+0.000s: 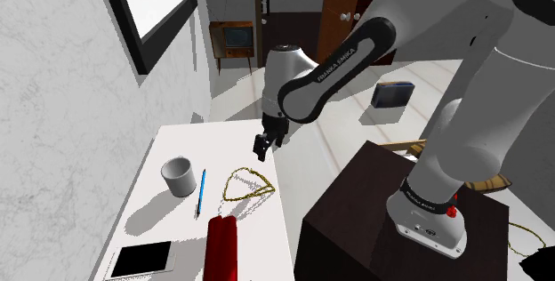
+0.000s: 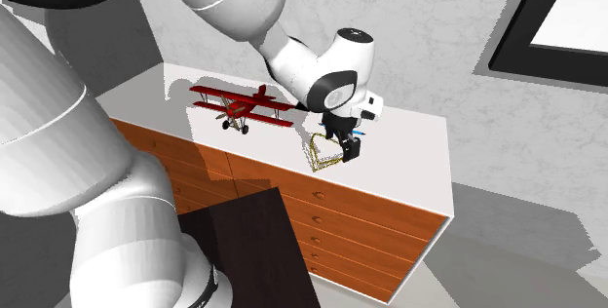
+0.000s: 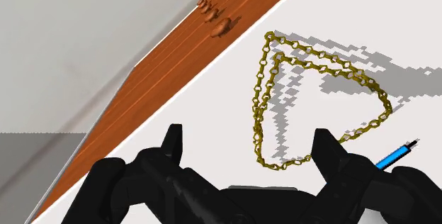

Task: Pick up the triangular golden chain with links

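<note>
Gripper (image 3: 249, 139) hovers with jaws apart over the golden chain (image 3: 256, 98); best to drop straight down and close across one side's links.

chain (image 3: 256, 102) on dresser top (image 1: 191, 141), pen (image 1: 201, 190) between it and cup (image 1: 179, 176)

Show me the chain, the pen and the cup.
chain (image 3: 270, 40), wrist view, on a corner link.
pen (image 1: 201, 192), shoulder view, on the middle of its shaft.
cup (image 1: 180, 181), shoulder view, on its outer wall.
</note>
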### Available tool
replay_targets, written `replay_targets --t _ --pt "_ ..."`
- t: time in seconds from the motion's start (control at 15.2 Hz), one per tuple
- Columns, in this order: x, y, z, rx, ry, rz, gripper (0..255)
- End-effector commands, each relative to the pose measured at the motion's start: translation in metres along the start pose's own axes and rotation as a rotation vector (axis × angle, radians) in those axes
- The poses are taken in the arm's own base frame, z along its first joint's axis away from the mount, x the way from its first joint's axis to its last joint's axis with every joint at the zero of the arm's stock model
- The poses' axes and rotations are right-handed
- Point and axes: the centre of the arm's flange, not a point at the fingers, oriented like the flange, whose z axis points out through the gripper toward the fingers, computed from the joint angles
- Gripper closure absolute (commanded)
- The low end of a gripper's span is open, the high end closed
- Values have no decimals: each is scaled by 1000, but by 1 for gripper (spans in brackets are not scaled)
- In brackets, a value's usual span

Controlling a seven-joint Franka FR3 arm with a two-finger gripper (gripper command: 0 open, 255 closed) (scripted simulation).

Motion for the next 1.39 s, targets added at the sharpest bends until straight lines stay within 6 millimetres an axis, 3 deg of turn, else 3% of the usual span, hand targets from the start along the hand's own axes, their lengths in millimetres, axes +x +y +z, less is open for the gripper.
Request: replay_targets --t 0.0,0.2,0.73,0.86,0.92,1.32 --pt "7 -9 22 4 3 -6 0" --pt "20 -25 55 9 5 -15 0" --pt "18 -21 96 9 5 -16 0" --pt "18 -21 96 9 5 -16 0" --pt "18 -22 96 9 5 -16 255" --pt "18 -21 96 9 5 -16 255"
